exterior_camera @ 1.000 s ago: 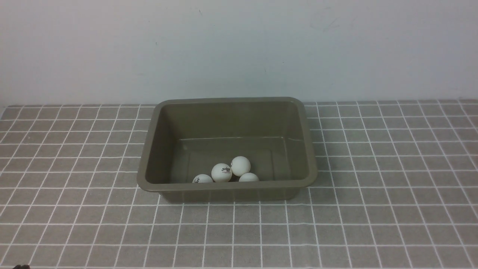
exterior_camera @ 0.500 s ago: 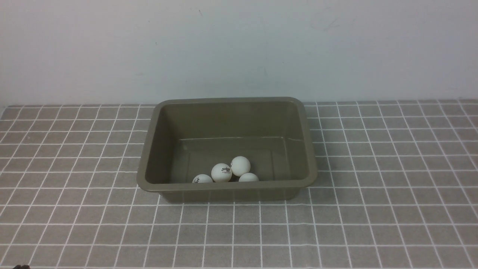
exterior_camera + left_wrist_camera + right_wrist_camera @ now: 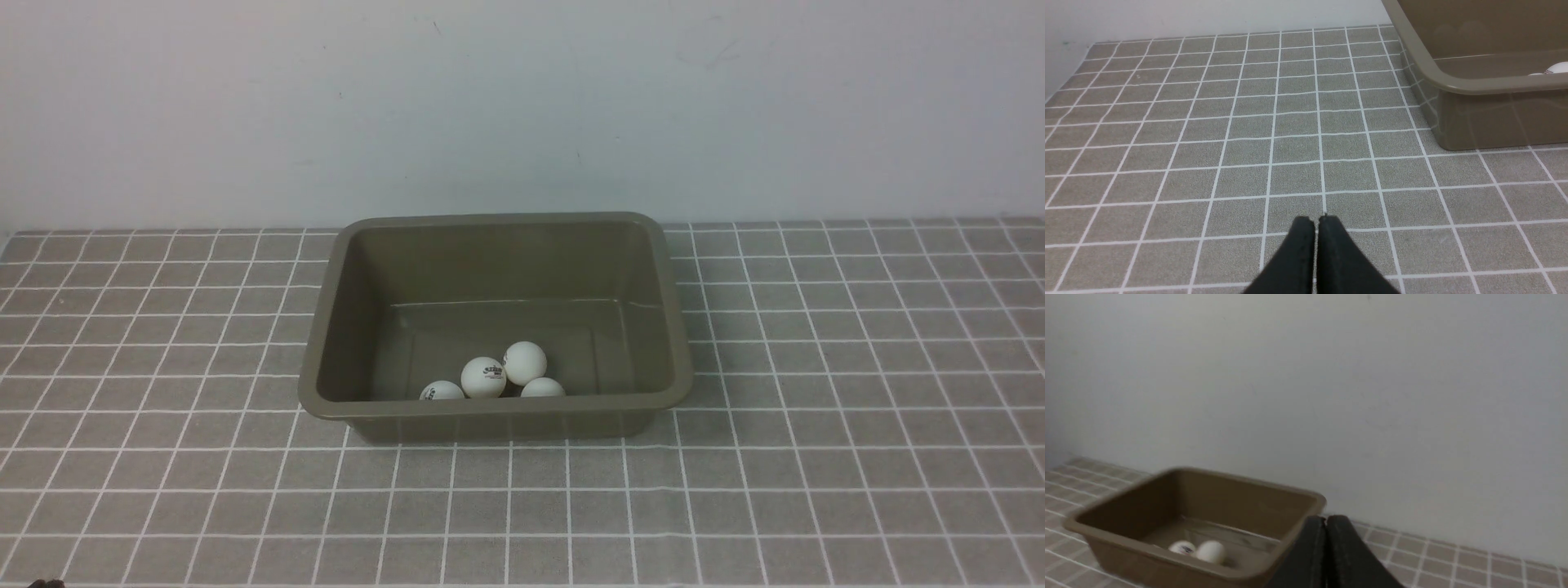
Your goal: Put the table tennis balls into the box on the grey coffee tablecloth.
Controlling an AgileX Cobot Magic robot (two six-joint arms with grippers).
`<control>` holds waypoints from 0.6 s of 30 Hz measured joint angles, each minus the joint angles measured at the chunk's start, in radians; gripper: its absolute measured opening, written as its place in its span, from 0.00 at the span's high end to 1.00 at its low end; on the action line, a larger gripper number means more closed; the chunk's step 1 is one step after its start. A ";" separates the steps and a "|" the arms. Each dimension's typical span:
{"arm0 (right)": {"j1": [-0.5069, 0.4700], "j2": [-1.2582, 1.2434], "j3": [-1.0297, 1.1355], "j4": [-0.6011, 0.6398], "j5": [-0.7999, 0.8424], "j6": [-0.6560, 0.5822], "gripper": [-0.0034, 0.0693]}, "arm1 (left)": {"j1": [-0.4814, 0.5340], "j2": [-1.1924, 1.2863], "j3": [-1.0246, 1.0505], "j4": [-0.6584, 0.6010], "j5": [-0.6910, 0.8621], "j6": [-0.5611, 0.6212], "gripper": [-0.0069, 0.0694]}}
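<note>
The olive-brown box [image 3: 495, 412] stands in the middle of the grey coffee tablecloth [image 3: 163, 457]. Several white table tennis balls [image 3: 483, 377] lie together on its floor against the near wall. Neither arm shows in the front view. In the left wrist view my left gripper [image 3: 1316, 220] is shut and empty, low over the cloth, with the box [image 3: 1478, 85] off to one side. In the right wrist view my right gripper [image 3: 1326, 520] is shut and empty, raised beside the box [image 3: 1167, 555], where two balls [image 3: 1210, 552] show.
A plain pale wall [image 3: 522, 106] rises right behind the cloth's far edge. The checked cloth stretches on both sides of the box and in front of it.
</note>
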 joint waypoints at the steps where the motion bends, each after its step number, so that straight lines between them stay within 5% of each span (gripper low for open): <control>1: -0.064 0.000 0.039 -0.002 0.000 -0.002 0.97 | 0.000 0.000 0.000 0.000 0.000 0.000 0.92; 7: -0.258 0.000 0.244 -0.011 0.021 -0.002 0.97 | 0.000 0.000 0.000 0.000 0.000 -0.001 0.92; 18: -0.275 0.001 0.246 -0.014 0.005 -0.002 0.97 | 0.000 0.000 0.000 0.000 0.000 -0.001 0.92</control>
